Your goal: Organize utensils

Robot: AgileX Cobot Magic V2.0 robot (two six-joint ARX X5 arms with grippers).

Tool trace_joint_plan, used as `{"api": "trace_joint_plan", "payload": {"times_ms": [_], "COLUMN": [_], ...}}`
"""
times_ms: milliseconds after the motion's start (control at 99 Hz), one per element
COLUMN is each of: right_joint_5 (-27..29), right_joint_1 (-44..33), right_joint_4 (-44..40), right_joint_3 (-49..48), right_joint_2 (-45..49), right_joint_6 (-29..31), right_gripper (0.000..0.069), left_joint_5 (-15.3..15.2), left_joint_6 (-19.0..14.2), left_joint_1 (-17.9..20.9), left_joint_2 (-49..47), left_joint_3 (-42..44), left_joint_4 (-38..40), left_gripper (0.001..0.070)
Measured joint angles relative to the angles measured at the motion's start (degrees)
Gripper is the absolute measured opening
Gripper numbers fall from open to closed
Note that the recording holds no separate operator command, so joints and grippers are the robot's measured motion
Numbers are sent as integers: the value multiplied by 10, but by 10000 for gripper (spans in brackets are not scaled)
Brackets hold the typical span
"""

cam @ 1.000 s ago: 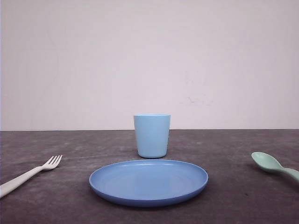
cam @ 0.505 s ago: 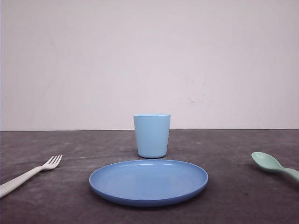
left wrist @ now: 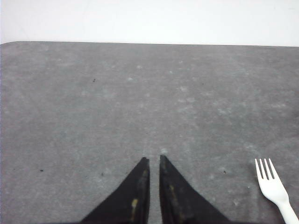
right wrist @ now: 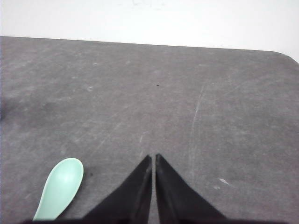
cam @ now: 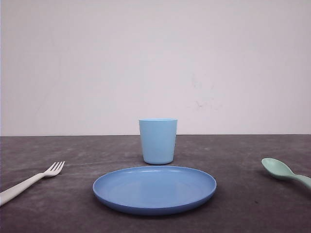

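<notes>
you are looking at two containers in the front view: one light blue cup [cam: 158, 141] standing upright at the far middle of the dark table [cam: 243, 204], and one blue round plate [cam: 154, 188] lying just in front of it, apart from it. the plate is holding nothing on its face. the cup's inside is hidden from this angle, so you cannot tell what it holds.

nothing is differing from the earlier front pictures: the cup, the plate and both utensils are sitting exactly where they were a second ago.

counting for you: one cup, one plate, one white fork [cam: 30, 182], one mint-green spoon [cam: 284, 172]. the fork is lying on the table well to the left of the plate, tines pointing toward the far middle, handle running off the near left edge. the spoon is lying well to the right of the plate, bowl facing up, handle running off the right edge.

your left gripper [left wrist: 153, 161] is hovering over bare table with its fingers nearly together, only a thin slit between them, gripping nothing; the fork [left wrist: 275, 187] is lying off to its side. your right gripper [right wrist: 153, 157] is likewise almost closed and empty, with the spoon [right wrist: 60, 186] lying near it, not touching.
</notes>
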Motion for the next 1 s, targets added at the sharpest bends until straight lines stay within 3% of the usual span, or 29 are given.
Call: {"api": "trace_joint_plan", "payload": {"times_ms": [777, 868, 1000], "right_joint_5": [-1, -2, -2], "right_joint_1": [0, 0, 0], "right_joint_4": [0, 1, 28], "right_joint_3": [0, 0, 1], "right_joint_2": [0, 0, 0], "right_joint_6": [14, 27, 73], "right_gripper": [15, 15, 11], "left_joint_5": [0, 2, 3], "left_joint_6": [-1, -22, -80], "left_joint_1": [0, 0, 0], "left_joint_2": [0, 0, 0], "left_joint_3": [0, 0, 0], "left_joint_4": [0, 0, 28], "left_gripper": [12, 12, 12]}}
